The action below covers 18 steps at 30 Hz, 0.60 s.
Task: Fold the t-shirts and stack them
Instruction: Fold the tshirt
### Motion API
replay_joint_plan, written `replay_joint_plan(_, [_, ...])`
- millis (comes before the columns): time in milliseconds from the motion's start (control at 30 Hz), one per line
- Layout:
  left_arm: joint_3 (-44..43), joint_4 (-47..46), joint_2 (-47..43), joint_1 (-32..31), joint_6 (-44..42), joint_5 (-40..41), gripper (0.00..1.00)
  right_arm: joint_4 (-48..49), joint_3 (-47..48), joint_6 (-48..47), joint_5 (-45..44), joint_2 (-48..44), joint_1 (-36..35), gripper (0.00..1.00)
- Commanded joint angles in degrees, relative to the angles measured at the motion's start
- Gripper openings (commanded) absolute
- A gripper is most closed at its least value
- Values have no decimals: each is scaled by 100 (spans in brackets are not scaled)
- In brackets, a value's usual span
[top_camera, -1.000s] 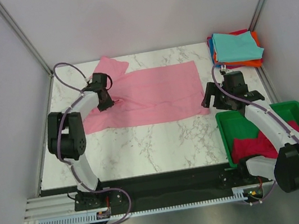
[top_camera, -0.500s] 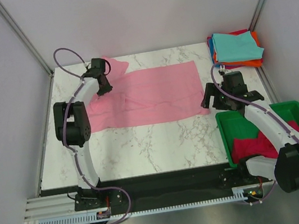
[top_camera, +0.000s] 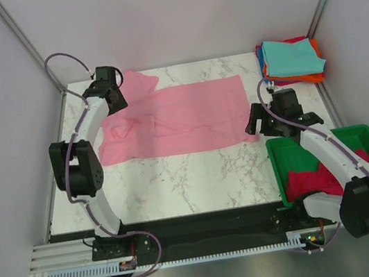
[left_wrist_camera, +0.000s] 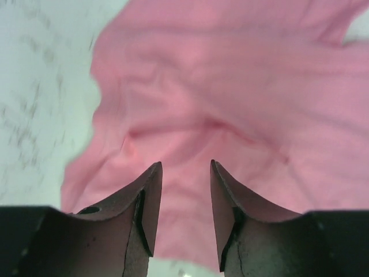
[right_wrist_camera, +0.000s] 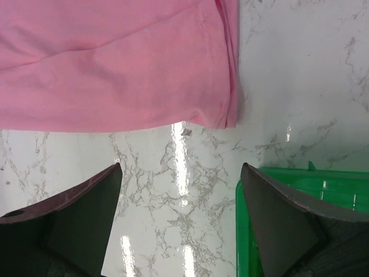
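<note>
Your left pincer [left_wrist_camera: 184, 166] has swung away from the rumpled middle-left of the pink shirt [top_camera: 188, 117] to the upper left of the overhead frame, by the sleeve at the far corner of the counter [top_camera: 176, 175]. Its jaws have eased apart on the way. The shirt lies spread lengthwise across the upper middle of the counter, smooth on its right half and creased on its left, where the pincer was a second ago. That side looks let go rather than folded, so the flattening reads as unfinished though the near side is already folded in over the shirt. Seen from its own wrist, the left pincer stands about half open above the wrinkled cloth, with nothing between its fingers. Your right pincer [right_wrist_camera: 180, 167] has not budged: spread wide and empty, it hangs over bare counter just below the shirt's lower right corner, beside the rim of the green bin [top_camera: 311, 137]. In that bin, at lower right, a dark pink shirt [top_camera: 310, 180] lies crumpled. The folded stack [top_camera: 291, 58], teal on top over orange, sits in the upper right corner. By the look of it, several shirts are done, one is under way and at least one remains.
</note>
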State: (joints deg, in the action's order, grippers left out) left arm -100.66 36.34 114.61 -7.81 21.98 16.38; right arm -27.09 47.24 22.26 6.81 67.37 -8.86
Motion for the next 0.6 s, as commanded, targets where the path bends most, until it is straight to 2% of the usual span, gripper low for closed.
replay_joint_plan(0, [1774, -677, -1641, -10, 491, 32, 46, 257, 232, 94, 49, 92, -246, 92])
replay_joint_plan(67, [2687, -952, -2098, -1, 518, 49, 45, 274, 294, 164, 5, 135, -387, 92])
replay_joint_plan(133, [2937, -980, -2074, 34, 518, 84, 43, 283, 347, 200, -65, 162, -572, 92])
replay_joint_plan(300, [3167, -979, -1644, 227, 632, 41, 43, 283, 233, 279, -127, 74, -757, 92])
replay_joint_plan(367, [3202, -1207, -1512, 289, 694, -230, 43, 275, 163, 279, -162, -5, -757, 92])
replay_joint_plan(567, [3053, -1708, -1029, 324, 738, -355, 43, 213, 66, 147, -180, -75, -757, 93])
